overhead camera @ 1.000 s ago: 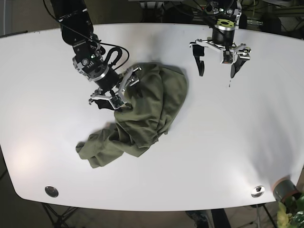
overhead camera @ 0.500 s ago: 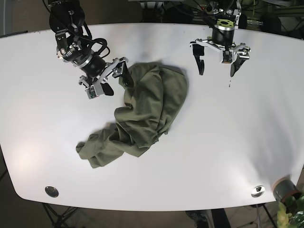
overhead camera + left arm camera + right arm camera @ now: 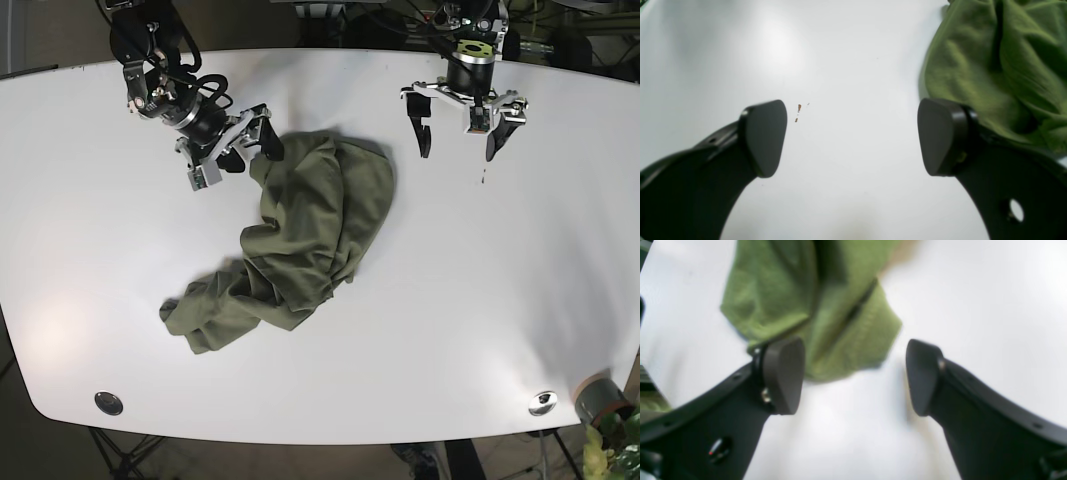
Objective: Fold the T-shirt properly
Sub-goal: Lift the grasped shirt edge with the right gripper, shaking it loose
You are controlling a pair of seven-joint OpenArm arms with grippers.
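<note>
The olive green T-shirt point(image 3: 305, 240) lies crumpled in a heap on the white table point(image 3: 480, 280), stretching from the upper middle down to the lower left. My right gripper point(image 3: 235, 155) hovers open beside the shirt's upper left edge, holding nothing. In the right wrist view a corner of the T-shirt point(image 3: 813, 303) lies beyond the open right gripper point(image 3: 853, 376), apart from the pads. My left gripper point(image 3: 460, 135) stands open over bare table to the shirt's upper right. In the left wrist view the open left gripper point(image 3: 851, 136) has the T-shirt point(image 3: 990, 66) off to the right.
Two round metal fittings sit near the table's front edge, one at the left point(image 3: 108, 403) and one at the right point(image 3: 542, 402). A small brown speck point(image 3: 798, 111) marks the table near the left gripper. A plant and pot point(image 3: 605, 420) stand off the front right corner.
My right gripper has stayed open, moved sideways away from the shirt, and come down lower. The shirt stayed crumpled. The left arm has not moved.
</note>
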